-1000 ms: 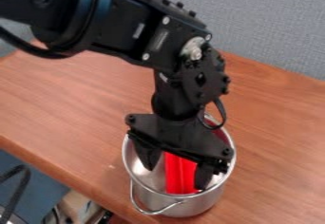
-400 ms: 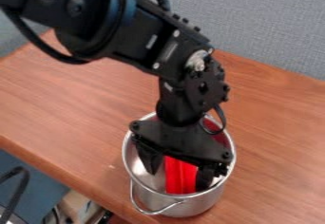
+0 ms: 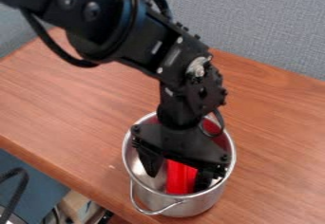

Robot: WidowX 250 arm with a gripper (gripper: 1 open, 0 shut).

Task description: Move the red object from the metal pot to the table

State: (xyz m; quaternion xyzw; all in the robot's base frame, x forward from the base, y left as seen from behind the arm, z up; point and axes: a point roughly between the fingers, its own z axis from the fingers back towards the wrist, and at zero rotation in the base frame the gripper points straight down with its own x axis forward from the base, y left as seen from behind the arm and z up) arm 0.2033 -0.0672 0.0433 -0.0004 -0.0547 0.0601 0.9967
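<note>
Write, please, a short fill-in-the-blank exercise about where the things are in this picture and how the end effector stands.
1. The bright red elongated block stands inside the shiny round metal ____.
2. The black end effector reaches down into the pot with its jaws ____.
3. The pot sits near the front edge of the brown wooden ____.

Missing words: pot; open; table

your arm [image 3: 121, 28] was all matte black, built of chunky rounded segments with small pale screws dotting the wrist housing, a thin black cable looping beside it, and black fingers [image 3: 151, 161] below.
</note>
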